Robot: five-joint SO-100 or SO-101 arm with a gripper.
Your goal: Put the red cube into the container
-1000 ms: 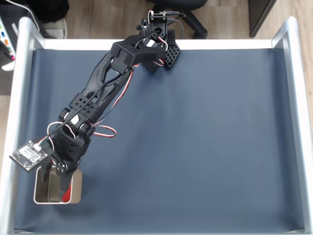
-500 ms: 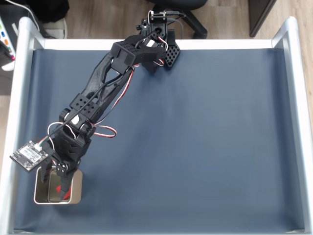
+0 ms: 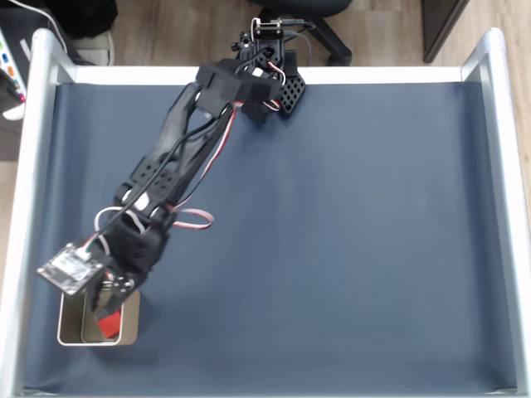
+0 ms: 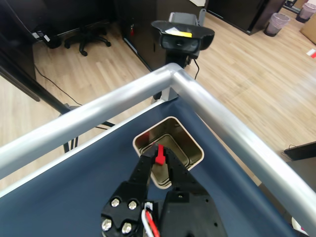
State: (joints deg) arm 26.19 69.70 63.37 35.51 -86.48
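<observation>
The claw, pinching the red cube, half hides the container; it has since lifted.

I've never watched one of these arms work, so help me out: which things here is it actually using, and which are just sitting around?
Part of the job:
- the gripper, holding the red cube over the tin
- the container, a small metal tin near the table corner

Just there:
- the webcam mounted beyond the table rail
- the office chair on the wood floor
- the waste basket

Red cube, beige-silver container
</observation>
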